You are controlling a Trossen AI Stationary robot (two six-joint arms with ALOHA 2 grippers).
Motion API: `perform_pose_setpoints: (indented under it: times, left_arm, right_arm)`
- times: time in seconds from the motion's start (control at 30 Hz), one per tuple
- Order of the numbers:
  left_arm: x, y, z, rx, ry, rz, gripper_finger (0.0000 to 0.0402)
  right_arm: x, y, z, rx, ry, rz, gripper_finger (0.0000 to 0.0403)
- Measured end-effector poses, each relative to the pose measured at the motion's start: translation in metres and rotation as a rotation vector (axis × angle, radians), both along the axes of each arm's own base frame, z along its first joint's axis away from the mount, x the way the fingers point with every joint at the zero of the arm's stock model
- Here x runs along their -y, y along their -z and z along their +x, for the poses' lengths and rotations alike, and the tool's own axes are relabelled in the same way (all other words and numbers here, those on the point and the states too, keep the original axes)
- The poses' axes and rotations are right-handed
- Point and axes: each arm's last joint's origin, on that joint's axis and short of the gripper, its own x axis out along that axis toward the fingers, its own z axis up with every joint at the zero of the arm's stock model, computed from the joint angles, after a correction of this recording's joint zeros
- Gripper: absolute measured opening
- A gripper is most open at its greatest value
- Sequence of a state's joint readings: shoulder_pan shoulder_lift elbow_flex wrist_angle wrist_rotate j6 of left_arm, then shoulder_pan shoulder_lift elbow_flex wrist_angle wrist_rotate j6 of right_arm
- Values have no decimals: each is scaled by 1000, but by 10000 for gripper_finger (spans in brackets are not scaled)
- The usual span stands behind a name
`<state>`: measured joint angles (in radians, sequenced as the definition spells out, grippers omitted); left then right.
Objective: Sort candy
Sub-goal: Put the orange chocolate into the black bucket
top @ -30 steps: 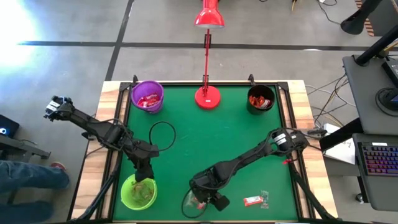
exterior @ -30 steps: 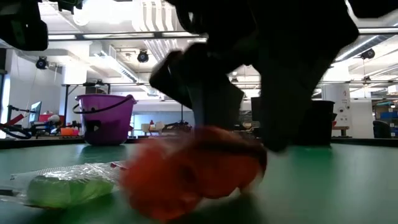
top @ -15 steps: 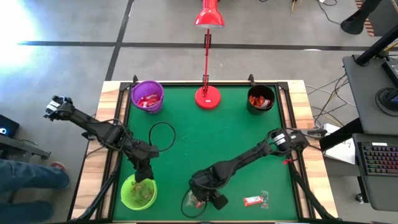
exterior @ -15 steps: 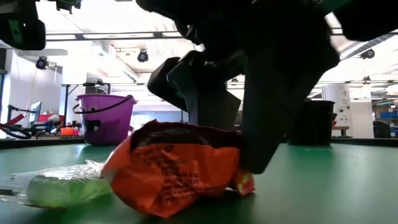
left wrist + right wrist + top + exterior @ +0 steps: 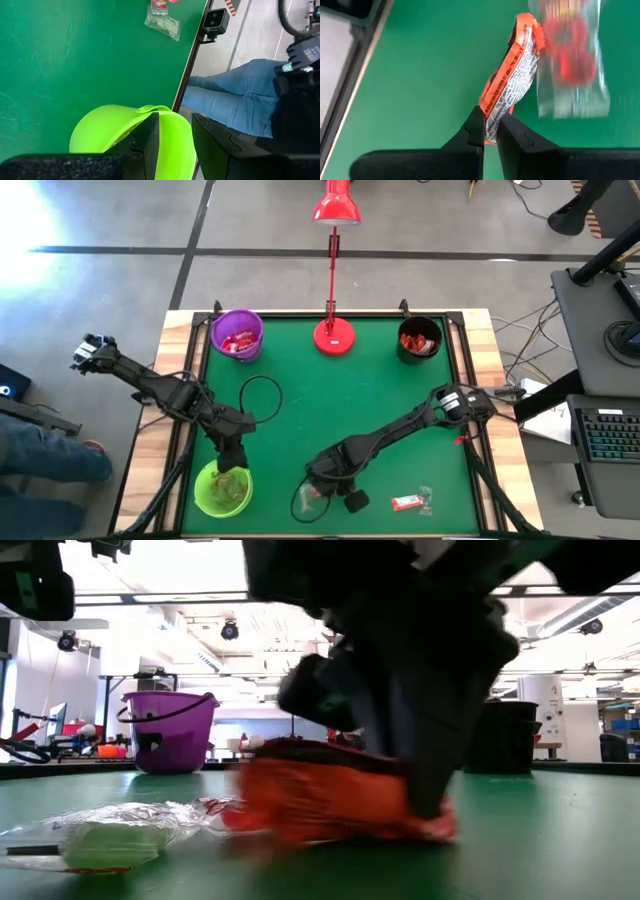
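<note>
My right gripper (image 5: 491, 131) is at the near edge of the green table (image 5: 330, 410), shut on an orange candy wrapper (image 5: 515, 75). A clear packet of red sweets (image 5: 570, 60) lies beside the wrapper. In the low view the orange wrapper (image 5: 330, 802) lies on the mat under the dark fingers, with a clear packet holding something green (image 5: 100, 840) to its left. My left gripper (image 5: 175, 142) is at the near left, on the green cup (image 5: 222, 488). My left gripper has the green cup's rim (image 5: 175, 125) between its fingers, one finger (image 5: 146, 140) over the inside and one (image 5: 215, 142) outside, slanting down from above. The cup stands upright on the table. My right gripper pinches the orange wrapper's near end (image 5: 492, 117) between its two fingers, coming steeply from above. The rest of the wrapper stretches away from the fingers and lies on the mat.
A purple cup (image 5: 237, 335) with red candy stands at the far left and a black cup (image 5: 418, 340) with orange candy at the far right. The red lamp base (image 5: 333, 337) stands between them. A red sweet (image 5: 405, 502) and a clear one (image 5: 427, 498) lie near the front edge. A person's leg (image 5: 235, 95) is beside the table.
My right gripper has shut: its fingers stood apart on either side of the orange wrapper and now pinch it. The wrapper has slid a little toward the table's right and lies flatter.
</note>
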<state>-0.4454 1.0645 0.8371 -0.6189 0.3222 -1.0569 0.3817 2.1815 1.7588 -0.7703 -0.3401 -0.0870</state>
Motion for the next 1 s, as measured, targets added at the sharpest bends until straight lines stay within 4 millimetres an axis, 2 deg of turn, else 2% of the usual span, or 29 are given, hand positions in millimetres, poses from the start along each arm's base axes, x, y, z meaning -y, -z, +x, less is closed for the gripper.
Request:
perform_pose_setpoints:
  times: [0.17,0.5,0.73,1.0]
  left_arm:
    - [-1,0,1,13,-22,21,98]
    - [-4,1,4,66,-116,119,98]
    - [-6,3,7,117,-154,235,98]
    - [-7,3,7,145,-137,282,98]
  right_arm:
    - [9,-13,-15,-115,32,-64,16]
    - [33,-70,-44,-146,245,-312,15]
    - [73,-109,-64,-116,536,-542,15]
    - [144,-150,-87,-132,780,-647,15]
